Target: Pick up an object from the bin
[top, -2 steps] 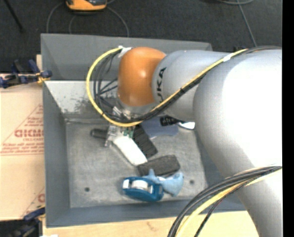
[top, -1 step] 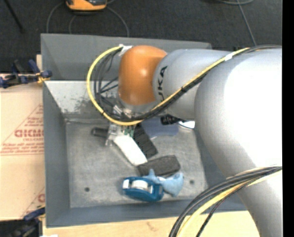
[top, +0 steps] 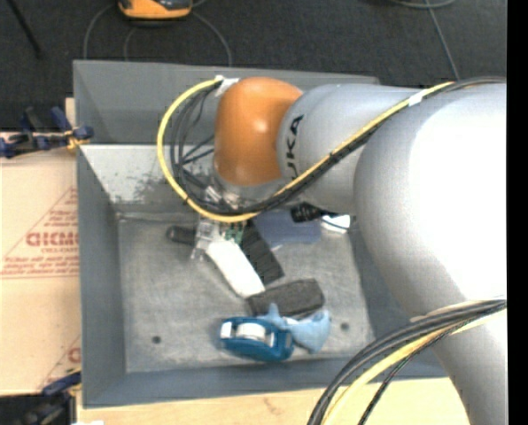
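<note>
Gripper [top: 213, 237] low at white block [top: 238, 271], middle of bin [top: 140, 317], probably aligned for grasp. Open or closed: cannot tell, orange wrist cover [top: 251, 131] hides it.

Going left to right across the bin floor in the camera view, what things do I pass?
Small black piece → white block → light blue scrap. The blue tape dispenser and dark grey pad overlap those, so they are left out.

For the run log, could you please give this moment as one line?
gripper low in bin | over white block | dark grey bar beside
</note>
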Action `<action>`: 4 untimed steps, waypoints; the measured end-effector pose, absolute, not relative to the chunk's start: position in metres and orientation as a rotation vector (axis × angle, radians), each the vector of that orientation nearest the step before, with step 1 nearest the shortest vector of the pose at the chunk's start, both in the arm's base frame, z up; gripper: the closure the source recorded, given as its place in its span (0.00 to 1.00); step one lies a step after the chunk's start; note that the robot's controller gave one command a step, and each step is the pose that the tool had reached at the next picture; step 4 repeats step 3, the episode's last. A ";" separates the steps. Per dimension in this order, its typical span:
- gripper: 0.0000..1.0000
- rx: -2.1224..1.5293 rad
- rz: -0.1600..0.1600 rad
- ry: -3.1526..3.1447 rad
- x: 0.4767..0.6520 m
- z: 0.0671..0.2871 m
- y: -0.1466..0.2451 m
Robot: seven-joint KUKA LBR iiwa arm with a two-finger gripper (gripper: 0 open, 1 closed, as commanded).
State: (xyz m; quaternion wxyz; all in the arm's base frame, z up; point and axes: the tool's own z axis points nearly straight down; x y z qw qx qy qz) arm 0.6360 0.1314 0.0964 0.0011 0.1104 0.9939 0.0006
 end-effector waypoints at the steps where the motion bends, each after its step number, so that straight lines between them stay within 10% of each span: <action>1: 1.00 0.347 0.001 3.121 0.636 0.111 0.131; 4: 1.00 0.349 0.002 3.122 0.636 0.139 0.131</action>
